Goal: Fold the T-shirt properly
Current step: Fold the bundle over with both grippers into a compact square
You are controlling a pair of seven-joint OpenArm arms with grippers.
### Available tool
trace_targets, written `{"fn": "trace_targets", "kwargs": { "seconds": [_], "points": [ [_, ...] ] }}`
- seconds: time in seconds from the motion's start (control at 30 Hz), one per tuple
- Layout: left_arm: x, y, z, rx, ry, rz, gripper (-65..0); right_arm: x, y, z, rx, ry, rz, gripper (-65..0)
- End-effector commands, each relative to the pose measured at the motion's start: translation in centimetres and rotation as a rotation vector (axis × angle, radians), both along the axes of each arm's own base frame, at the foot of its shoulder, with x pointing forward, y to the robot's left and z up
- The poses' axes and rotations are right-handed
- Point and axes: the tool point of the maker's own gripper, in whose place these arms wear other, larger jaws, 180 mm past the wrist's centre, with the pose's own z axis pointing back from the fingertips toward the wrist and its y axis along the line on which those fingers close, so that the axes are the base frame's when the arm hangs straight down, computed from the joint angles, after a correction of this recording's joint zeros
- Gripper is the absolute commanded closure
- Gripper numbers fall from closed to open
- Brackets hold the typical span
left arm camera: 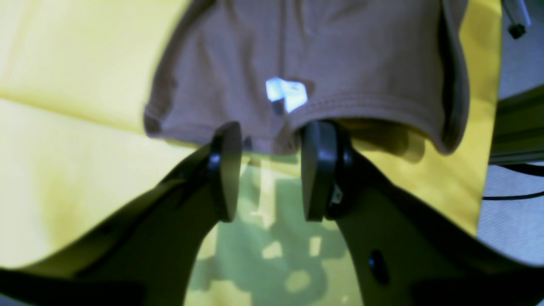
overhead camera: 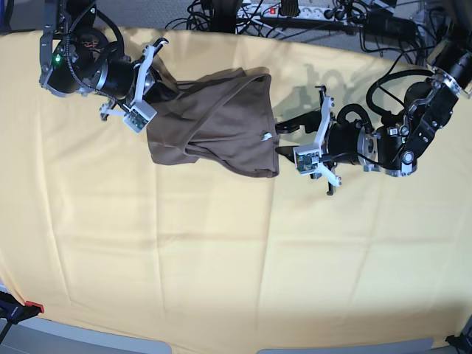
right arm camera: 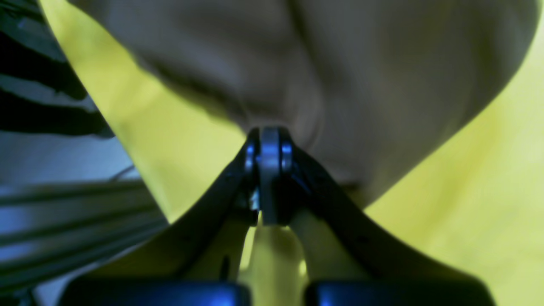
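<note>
The taupe-brown T-shirt [overhead camera: 214, 122] lies bunched on the yellow cloth, slack between my two grippers. In the left wrist view its hemmed edge [left arm camera: 306, 63] with a small white tag [left arm camera: 287, 93] hangs just at my left gripper [left arm camera: 270, 140]. That gripper's jaws stand open, with a fold of the hem sitting loose between the fingertips. In the base view the left gripper [overhead camera: 279, 139] is at the shirt's right edge. My right gripper [right arm camera: 270, 136] is shut but empty above the T-shirt [right arm camera: 340, 63], seen in the base view [overhead camera: 164, 82] at the shirt's upper left.
A large yellow cloth [overhead camera: 221, 243] covers the table. Cables and a power strip [overhead camera: 295, 11] run along the back edge. A red-tipped clamp [overhead camera: 29, 306] sits at the front left corner. Grey floor and cables [left arm camera: 514, 195] lie past the cloth's edge.
</note>
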Motion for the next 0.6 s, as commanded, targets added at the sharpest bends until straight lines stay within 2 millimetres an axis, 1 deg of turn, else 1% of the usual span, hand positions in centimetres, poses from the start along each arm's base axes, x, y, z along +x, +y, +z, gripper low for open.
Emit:
{"fn": "trace_targets", "kwargs": {
  "seconds": [0.0,0.1,0.2,0.27,0.33,0.4,0.5,0.57],
  "points": [
    [0.4,-0.6,2.2,-0.048,-0.032,-0.02,-25.7,1.1,0.4,1.9,0.036,-0.078,0.005,0.0],
    [-1.0,-1.8,3.7,-0.065,-0.032,-0.072,-25.7,3.5,0.5,4.0,0.066,-0.2,-0.018,0.0],
    [-2.4,-2.3,4.3,-0.022,-0.062,-0.132,-25.7,5.8,-0.1,5.3,0.026,-0.302,-0.039,0.0],
    [-2.7,-2.2,4.3,0.026,-0.096,-0.151,-25.7,6.9,-0.4,6.0,0.009,-0.337,-0.042,0.0],
    [-2.4,-1.9,4.3,0.061,-0.129,-0.152,-25.7,7.6,-0.3,6.6,0.018,-0.359,-0.044,0.0],
    [-2.5,-2.0,4.5,0.046,-0.125,-0.151,-25.6,8.7,-0.5,6.9,0.041,-0.376,-0.057,0.0],
    [-4.1,-3.0,5.0,-0.041,-0.034,-0.167,-25.6,10.6,-0.9,6.5,0.075,-0.373,-0.084,0.0],
    [-5.2,-3.6,4.6,-0.071,0.007,-0.173,-25.6,11.9,-1.1,5.7,0.081,-0.349,-0.097,0.0]
  ]
}}
